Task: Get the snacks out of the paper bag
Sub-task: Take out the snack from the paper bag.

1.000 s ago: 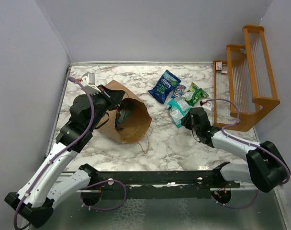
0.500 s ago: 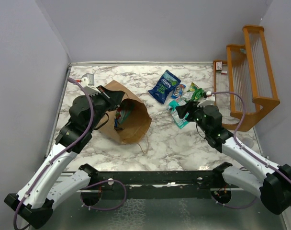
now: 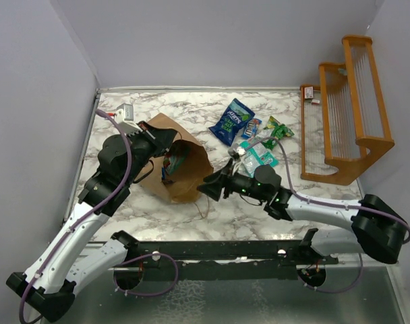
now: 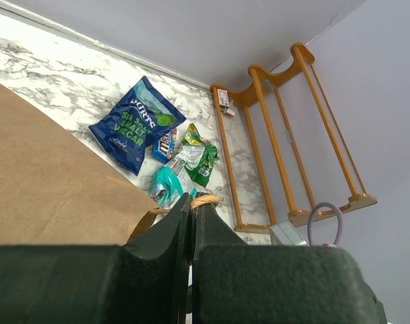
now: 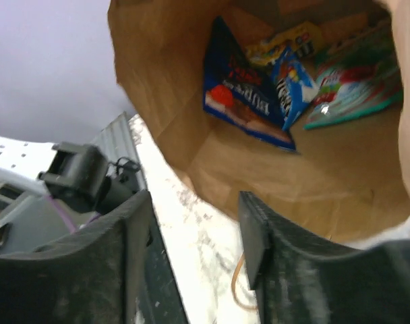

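Note:
The brown paper bag lies on its side with its mouth toward the right. My left gripper is shut on the bag's twisted paper handle at the upper rim and holds the mouth open. My right gripper is open and empty just in front of the mouth. In the right wrist view the gripper faces the bag's inside, where a dark blue packet, a small blue packet, a yellow packet and a teal packet lie.
Outside the bag lie a dark blue packet, a small blue one, a green one and a teal one. An orange wooden rack stands at the right. The bag's other handle loop lies on the marble table.
My right arm has swung left, from the packets near the rack to the bag's mouth. The teal packet stays on the table. My left gripper and the bag have not moved.

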`<action>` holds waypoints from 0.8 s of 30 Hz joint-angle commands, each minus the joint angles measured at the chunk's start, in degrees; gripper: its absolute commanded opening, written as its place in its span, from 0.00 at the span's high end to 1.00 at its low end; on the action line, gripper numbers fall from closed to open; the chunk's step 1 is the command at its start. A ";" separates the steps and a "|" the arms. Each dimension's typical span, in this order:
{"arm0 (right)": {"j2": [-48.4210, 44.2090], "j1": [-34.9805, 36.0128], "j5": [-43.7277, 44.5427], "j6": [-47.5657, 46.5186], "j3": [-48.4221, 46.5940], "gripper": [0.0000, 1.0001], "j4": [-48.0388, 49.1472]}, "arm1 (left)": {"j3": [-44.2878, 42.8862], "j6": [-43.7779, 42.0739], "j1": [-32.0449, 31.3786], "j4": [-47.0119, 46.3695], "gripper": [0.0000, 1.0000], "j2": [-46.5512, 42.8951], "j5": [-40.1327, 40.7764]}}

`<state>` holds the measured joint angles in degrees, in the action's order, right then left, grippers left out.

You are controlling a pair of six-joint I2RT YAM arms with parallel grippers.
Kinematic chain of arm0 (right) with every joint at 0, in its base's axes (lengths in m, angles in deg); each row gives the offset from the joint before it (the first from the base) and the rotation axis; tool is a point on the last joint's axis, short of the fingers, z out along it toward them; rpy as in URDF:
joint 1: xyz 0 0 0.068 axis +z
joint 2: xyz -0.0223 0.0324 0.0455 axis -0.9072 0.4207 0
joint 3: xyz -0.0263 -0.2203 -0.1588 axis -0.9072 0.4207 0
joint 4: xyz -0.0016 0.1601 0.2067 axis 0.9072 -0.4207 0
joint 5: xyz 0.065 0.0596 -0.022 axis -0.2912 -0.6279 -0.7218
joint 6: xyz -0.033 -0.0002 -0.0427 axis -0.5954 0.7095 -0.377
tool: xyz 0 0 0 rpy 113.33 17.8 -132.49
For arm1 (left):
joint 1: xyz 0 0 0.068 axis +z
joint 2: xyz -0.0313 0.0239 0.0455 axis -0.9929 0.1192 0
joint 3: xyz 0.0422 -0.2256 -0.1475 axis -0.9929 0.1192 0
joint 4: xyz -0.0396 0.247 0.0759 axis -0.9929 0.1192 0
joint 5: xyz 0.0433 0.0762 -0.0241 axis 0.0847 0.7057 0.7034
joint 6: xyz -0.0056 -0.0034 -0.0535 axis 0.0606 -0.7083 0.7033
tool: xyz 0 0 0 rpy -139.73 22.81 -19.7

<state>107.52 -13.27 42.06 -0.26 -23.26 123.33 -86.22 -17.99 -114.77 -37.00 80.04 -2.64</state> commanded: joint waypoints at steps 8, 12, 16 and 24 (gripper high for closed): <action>21.04 9.26 20.99 -6.61 -16.82 0.61 0.91 | -2.02 1.01 0.10 -1.53 1.00 0.46 -2.43; 24.79 9.62 23.12 -13.69 -17.78 0.61 3.75 | -3.06 -2.49 0.15 3.21 1.00 -1.23 -0.52; 29.12 11.03 23.22 -24.70 -17.31 0.64 9.55 | -2.66 -6.01 0.15 6.17 1.00 -3.78 1.58; 37.61 14.75 21.44 -41.03 -16.01 0.61 24.96 | -4.11 -11.03 0.15 10.37 1.00 -6.58 5.49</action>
<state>141.82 -0.37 63.61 -29.42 -39.37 137.49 -87.55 -25.49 -114.73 -28.49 74.65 -1.05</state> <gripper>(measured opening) 0.374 0.021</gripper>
